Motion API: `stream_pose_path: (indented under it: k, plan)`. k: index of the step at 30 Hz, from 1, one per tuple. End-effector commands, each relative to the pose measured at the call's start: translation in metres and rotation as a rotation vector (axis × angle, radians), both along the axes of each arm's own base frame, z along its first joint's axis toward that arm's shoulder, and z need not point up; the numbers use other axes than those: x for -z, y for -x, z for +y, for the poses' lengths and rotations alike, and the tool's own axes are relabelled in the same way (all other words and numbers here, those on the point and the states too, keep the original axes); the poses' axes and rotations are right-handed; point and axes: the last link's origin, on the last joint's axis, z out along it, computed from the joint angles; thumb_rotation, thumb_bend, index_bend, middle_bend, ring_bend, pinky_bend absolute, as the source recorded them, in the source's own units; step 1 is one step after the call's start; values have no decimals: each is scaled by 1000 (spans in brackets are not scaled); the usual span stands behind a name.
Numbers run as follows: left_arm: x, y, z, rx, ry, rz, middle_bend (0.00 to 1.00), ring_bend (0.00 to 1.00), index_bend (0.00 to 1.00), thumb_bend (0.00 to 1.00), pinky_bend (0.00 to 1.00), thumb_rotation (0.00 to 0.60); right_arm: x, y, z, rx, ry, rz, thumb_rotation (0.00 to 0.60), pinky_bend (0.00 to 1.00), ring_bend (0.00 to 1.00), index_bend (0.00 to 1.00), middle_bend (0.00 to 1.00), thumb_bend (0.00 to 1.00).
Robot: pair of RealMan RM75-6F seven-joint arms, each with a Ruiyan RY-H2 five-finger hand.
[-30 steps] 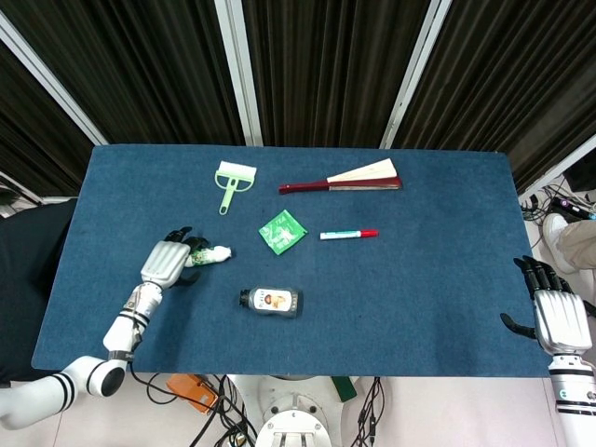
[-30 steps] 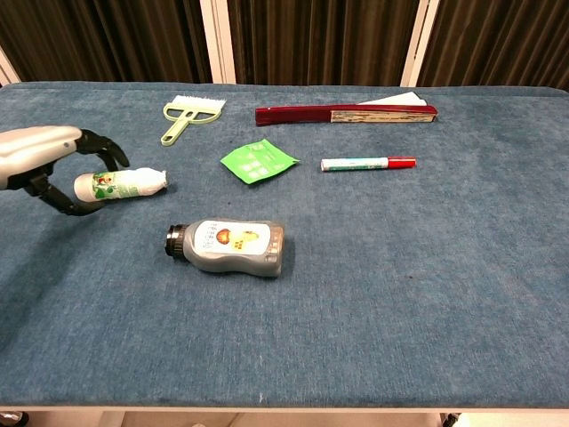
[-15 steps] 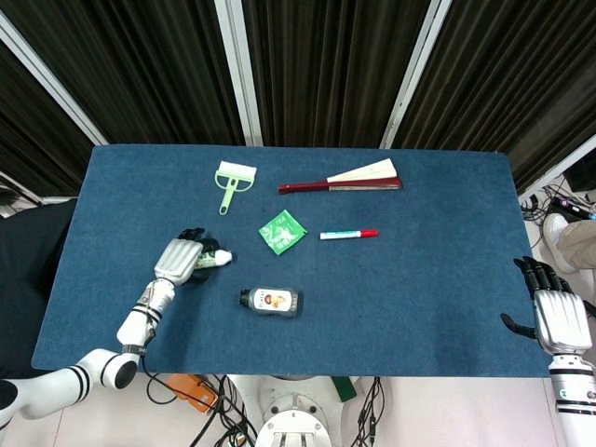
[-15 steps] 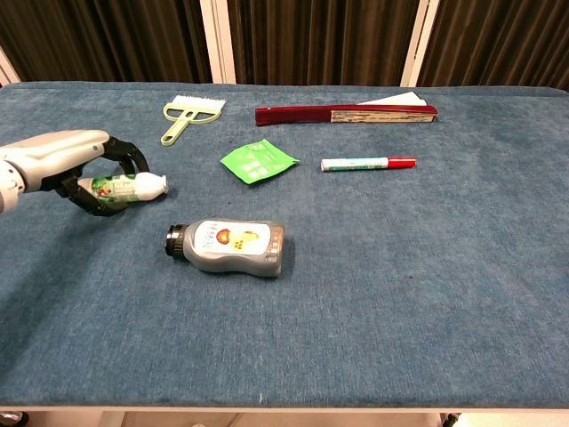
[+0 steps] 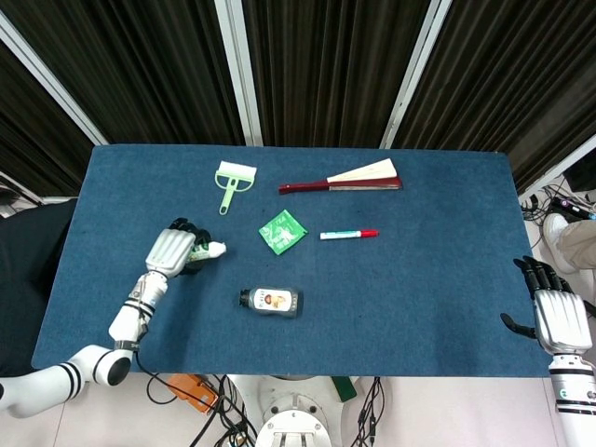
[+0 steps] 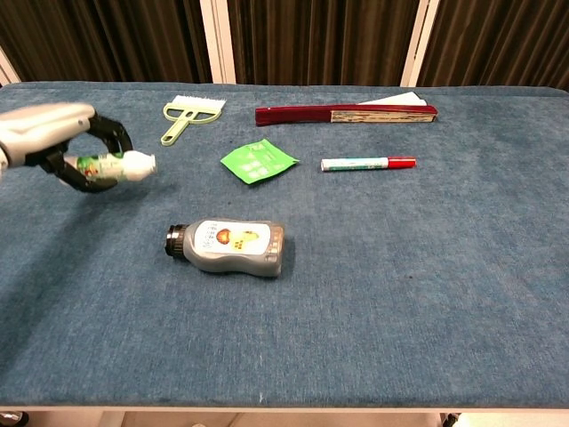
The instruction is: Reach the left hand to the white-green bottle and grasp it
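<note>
Table: a blue cloth table [image 5: 419, 298] is filling most of both views.
Room: dark curtains with white poles are hanging behind the table; cables are lying on the floor below its near edge.
Left hand: the left hand [image 5: 173, 250] is wrapping its black fingers [image 6: 114, 135] around the white-green bottle [image 6: 114, 166] and holding it.
Bottle: the white-green bottle is lying sideways in the left hand, at the left side of the table, with its white cap sticking out toward the middle.
Right hand: the right hand [image 5: 557, 317] is waiting off the right edge of the table, with its fingers apart and nothing in them.
Other things: a grey bottle [image 6: 226, 246] is lying on its side near the front; a green packet [image 6: 258, 161], a marker with a red cap [image 6: 367, 164], a folded red fan [image 6: 345, 112] and a light green scraper [image 6: 189, 113] are lying further back.
Change: half a second ago the bottle was sitting lower and more to the right in the chest view; now the hand and bottle are showing higher and more to the left, and the fingers are closing tighter around it.
</note>
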Motion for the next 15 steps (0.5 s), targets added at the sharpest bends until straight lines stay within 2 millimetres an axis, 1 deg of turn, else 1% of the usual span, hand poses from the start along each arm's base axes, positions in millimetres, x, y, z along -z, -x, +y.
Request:
stream_pose_path:
  k: [1, 3, 5, 8, 12, 15]
  plan:
    - [-25, -23, 2, 72, -32, -6, 608, 268, 556, 477, 165, 600, 0, 0, 0, 0, -1, 2, 600, 286, 168, 201, 168, 284]
    - [-39, -37, 2, 102, -46, -22, 608, 268, 555, 474, 194, 600, 0, -1, 1, -3, -2, 4, 600, 286, 168, 202, 168, 284]
    - [-52, -48, 1, 121, -63, -51, 608, 268, 555, 473, 200, 600, 1, -1, 1, -4, -4, 7, 600, 286, 168, 202, 168, 284]
    - [-71, -59, -1, 129, -86, -97, 608, 267, 555, 471, 201, 600, 1, -1, 1, -5, -5, 10, 600, 286, 168, 202, 168, 284]
    - [-87, -71, -7, 127, -80, -171, 608, 267, 555, 467, 200, 600, 1, -1, 1, -3, -7, 13, 600, 285, 168, 202, 168, 284]
    - [-96, -83, -13, 104, -17, -289, 607, 268, 555, 466, 200, 600, 0, -1, 1, -4, -2, 11, 600, 286, 168, 201, 168, 284]
